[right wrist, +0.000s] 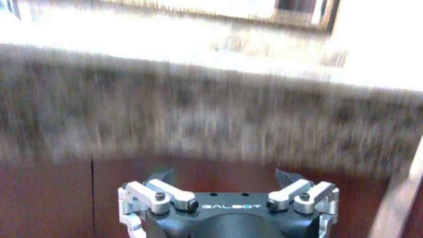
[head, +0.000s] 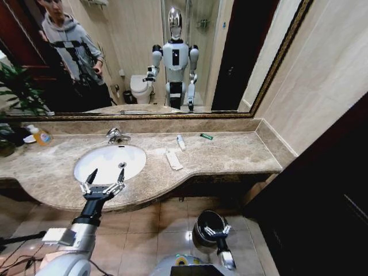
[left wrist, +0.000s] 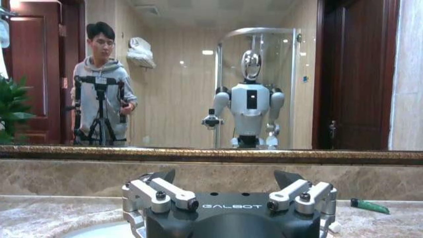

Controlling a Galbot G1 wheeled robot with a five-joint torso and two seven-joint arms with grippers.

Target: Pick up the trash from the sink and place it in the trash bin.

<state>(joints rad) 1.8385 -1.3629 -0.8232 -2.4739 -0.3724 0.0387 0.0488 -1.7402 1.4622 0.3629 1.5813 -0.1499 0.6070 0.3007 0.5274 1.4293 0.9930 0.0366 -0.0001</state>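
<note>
Head view takes in a beige marble desk [head: 230, 155] running under a wide wall mirror [head: 144, 57], with the white oval sink [head: 106, 164] set into its left half and a chrome faucet [head: 117, 135] behind the basin. On the tiled floor [head: 144, 230] below, near the desk's front edge, stands the trash bin [head: 208, 224], dark with a shiny rim. The left gripper [head: 103, 183] hangs over the sink's front rim, its jaws spread wide with nothing between them. The right gripper [head: 217, 232] is moving well above the bin, jaws likewise apart and empty. An orange bottle [head: 40, 135] stands at the desk's far left. To the right of the sink lie the pieces of trash: a flat white packet [head: 173, 160] just beside the basin, a small white tube [head: 180, 141] farther back, and a thin dark green stick [head: 206, 136] near the mirror's foot.
</note>
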